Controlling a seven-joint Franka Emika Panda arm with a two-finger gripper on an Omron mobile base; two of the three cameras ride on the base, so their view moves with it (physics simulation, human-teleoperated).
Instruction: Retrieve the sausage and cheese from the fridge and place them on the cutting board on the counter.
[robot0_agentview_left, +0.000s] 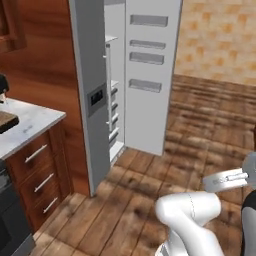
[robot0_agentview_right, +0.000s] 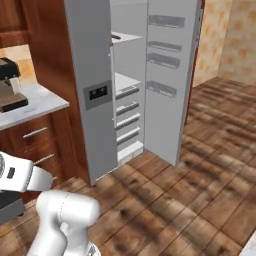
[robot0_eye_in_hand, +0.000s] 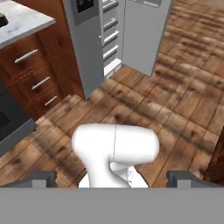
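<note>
Observe the fridge (robot0_agentview_left: 92, 95): it stands straight ahead of the base, against the reddish-brown wooden wall. Its left door is closed and carries the dark display panel (robot0_agentview_left: 96, 97). Its right door (robot0_agentview_left: 150, 75) is swung fully outward, with four grey door bins visible on its inner face. Through the gap you can see white shelves stacked inside the compartment; in the right base view their front edges show as a column of grey bars. You cannot tell from these views whether the sausage or the cheese lies on any shelf, as the shelf tops are only partly in view.

Note the surface (robot0_agentview_left: 27, 125) to the left of the fridge: a white-grey marbled top over reddish-brown cabinets with three silver drawer handles. At the far left edge of the left base view, a tan-and-dark corner (robot0_agentview_left: 7, 120) rests on the surface; it is the base of the coffee machine. In the right base view, a dark appliance (robot0_agentview_right: 10, 82) sits on the same surface.

Check the gripper (robot0_eye_in_hand: 111, 179) in the hand view: the two dark fingers (robot0_eye_in_hand: 41, 178) stand spread to their widest, one at each lower corner of the view, with nothing between them. The hand points down over the robot's own body toward the wooden floor (robot0_eye_in_hand: 175, 92), well apart from the fridge opening.
</note>
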